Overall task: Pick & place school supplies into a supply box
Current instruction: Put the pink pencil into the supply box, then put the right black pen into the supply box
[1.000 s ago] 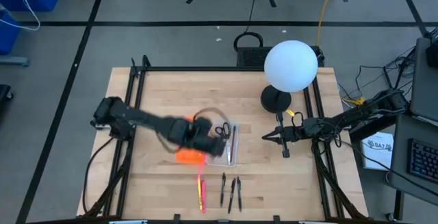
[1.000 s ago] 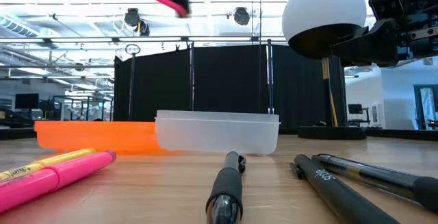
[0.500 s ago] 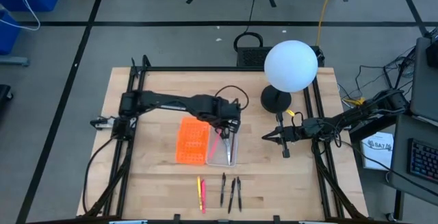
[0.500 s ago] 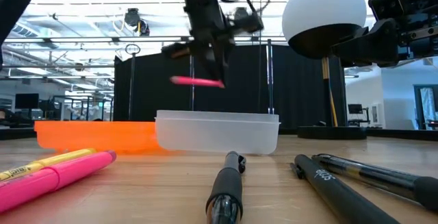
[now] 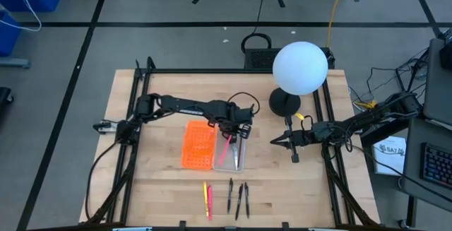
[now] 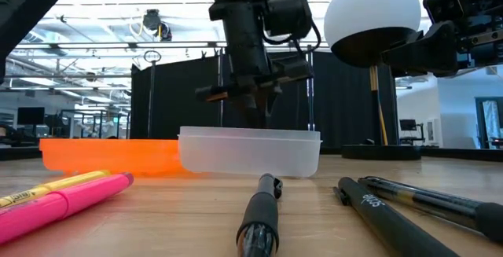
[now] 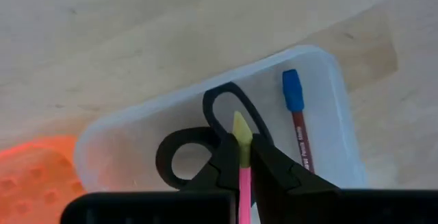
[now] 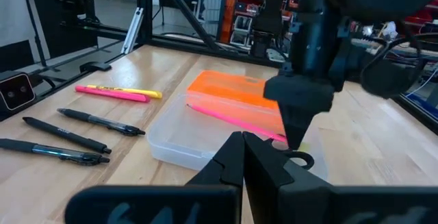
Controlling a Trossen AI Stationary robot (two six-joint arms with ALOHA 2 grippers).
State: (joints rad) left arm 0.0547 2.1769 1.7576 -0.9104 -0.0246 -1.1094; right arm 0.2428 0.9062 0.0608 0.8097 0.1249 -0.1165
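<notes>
Lowering a pink pen (image 5: 226,150) into the supply box (image 5: 239,162) looks to be the step in hand; the left gripper (image 5: 234,128) hangs just over the box's far end, its fingers pinched on the pen's yellow-tipped end; the pen slants down along the box's length towards the near table edge, its lower end inside; scissors (image 7: 205,142) and a blue-capped pencil (image 7: 297,122) already lie within; next, I judge, comes letting go; the right gripper (image 5: 281,141) waits apart, fingers together and empty.
</notes>
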